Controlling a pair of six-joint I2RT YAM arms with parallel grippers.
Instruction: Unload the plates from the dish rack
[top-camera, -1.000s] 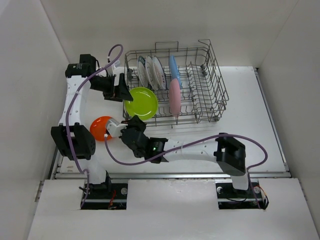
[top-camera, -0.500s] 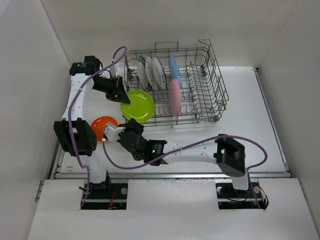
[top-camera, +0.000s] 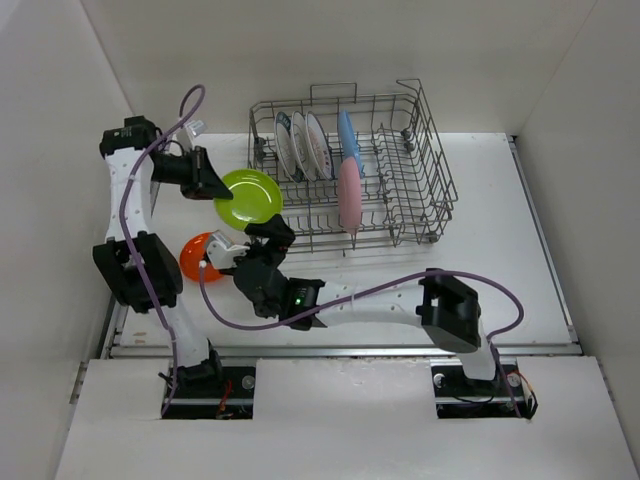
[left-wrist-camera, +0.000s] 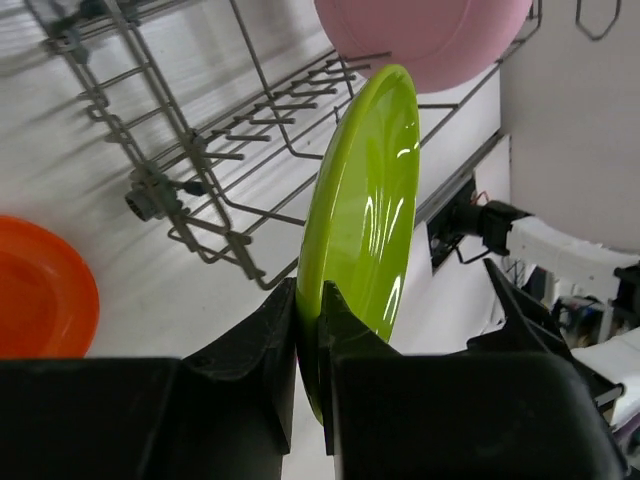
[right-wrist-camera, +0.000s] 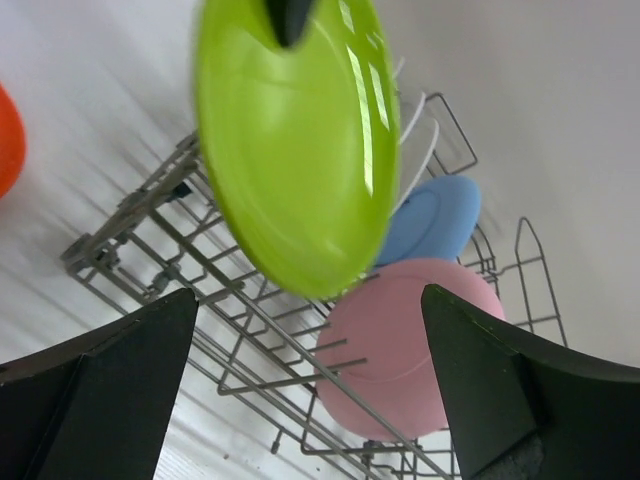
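Now left tool clamps the lime-green plate by its rim; right tool nearby gapes.

The left pincer was clamped on the lower rim of the lime-green plate, which stood nearly edge-on and leaned right. Behind it lay the wire dish rack, with a pink plate at the top. An orange plate rested on the counter at left. Blurred black-and-white parts at right were possibly the other arm.
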